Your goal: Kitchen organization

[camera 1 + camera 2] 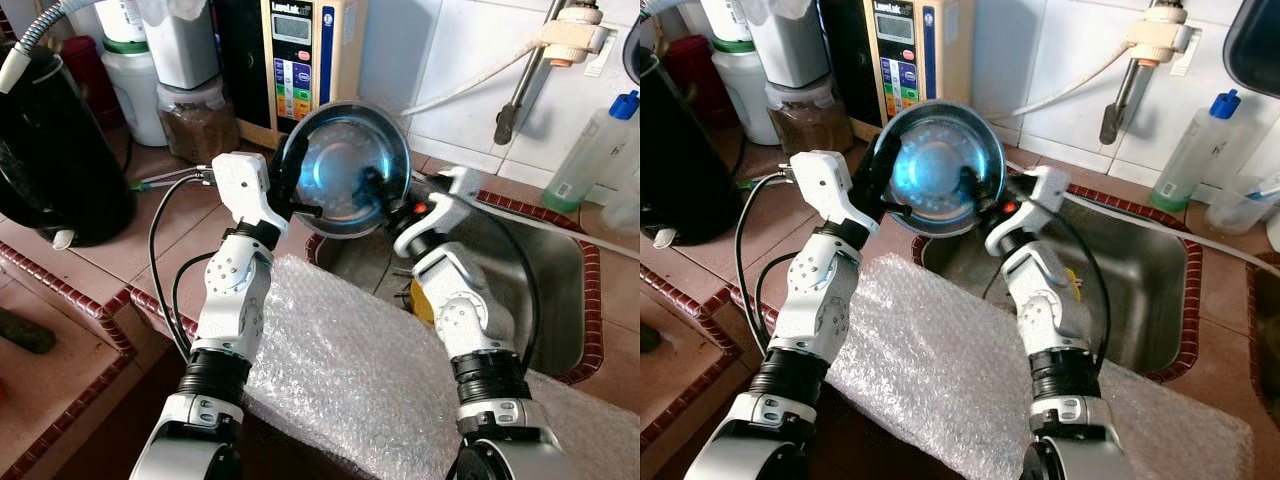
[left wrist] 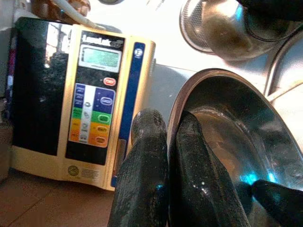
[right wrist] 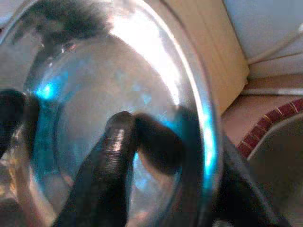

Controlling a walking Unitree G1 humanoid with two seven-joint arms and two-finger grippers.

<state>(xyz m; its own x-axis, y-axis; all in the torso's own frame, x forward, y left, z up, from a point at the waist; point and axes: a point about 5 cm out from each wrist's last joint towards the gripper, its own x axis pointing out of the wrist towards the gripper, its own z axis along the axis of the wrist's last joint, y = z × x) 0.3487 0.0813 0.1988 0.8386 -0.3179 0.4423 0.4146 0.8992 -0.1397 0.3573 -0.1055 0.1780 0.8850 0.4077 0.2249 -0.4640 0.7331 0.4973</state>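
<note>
bowl: steel bowl (image 1: pixel 345 165) held up tilted by the left gripper, above the far left corner of the sink (image 1: pixel 560 300), its hollow facing the camera.
left gripper: left gripper (image 2: pixel 163 156) pinched onto the bowl's rim, one finger inside, one outside.
right gripper: right gripper (image 1: pixel 383 195) is open around the opposite rim, a finger (image 3: pixel 111 156) lying inside the wall.
handling: likely light, rigid, not fragile; polished metal looks slippery, perhaps wet, so the thin rim is the best hold.
beyond: water machine (image 1: pixel 295 60) stands behind the bowl.
</note>
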